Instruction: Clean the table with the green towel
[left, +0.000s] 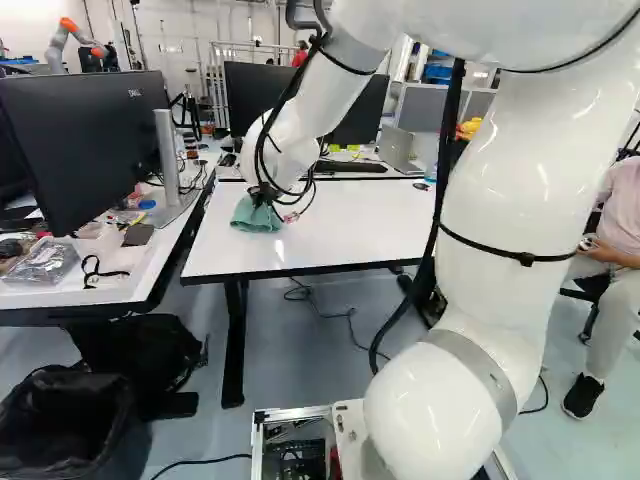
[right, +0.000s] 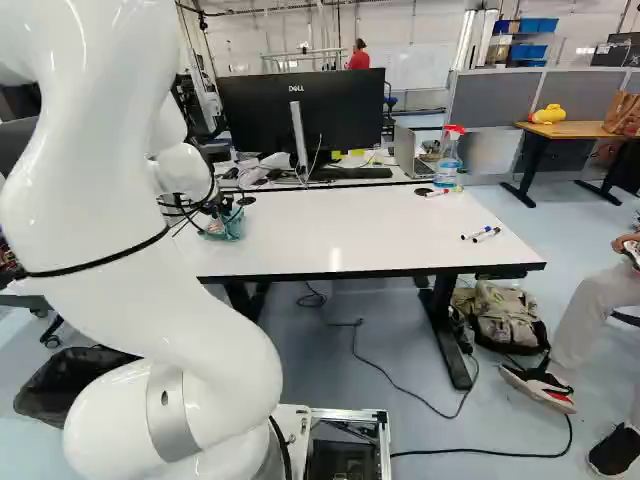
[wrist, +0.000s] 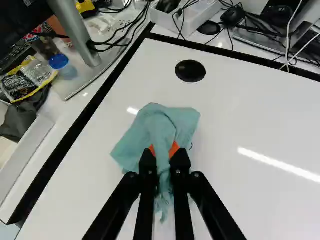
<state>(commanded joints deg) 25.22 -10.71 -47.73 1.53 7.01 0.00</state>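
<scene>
Green towel (left: 257, 218), centre-left, left base view.
Gripper (wrist: 163, 157) pinches its bunched cloth, likely so loose folds wipe table (wrist: 240, 115).

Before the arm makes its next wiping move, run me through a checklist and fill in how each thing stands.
1. Green towel gripped from both sides by the fingers: ok.
2. Towel over the table, inside its edges: ok, though it is near the left edge.
3. Towel spread out flat for wiping: not ok, it is bunched and creased.
4. Tabletop free of loose items: not ok, markers lie towards its right end and a spray bottle stands by the far right corner.
5. Towel pressed firmly enough to wipe: cannot tell.
6. Cables at the wrist slack enough for a long stroke: cannot tell.
</scene>
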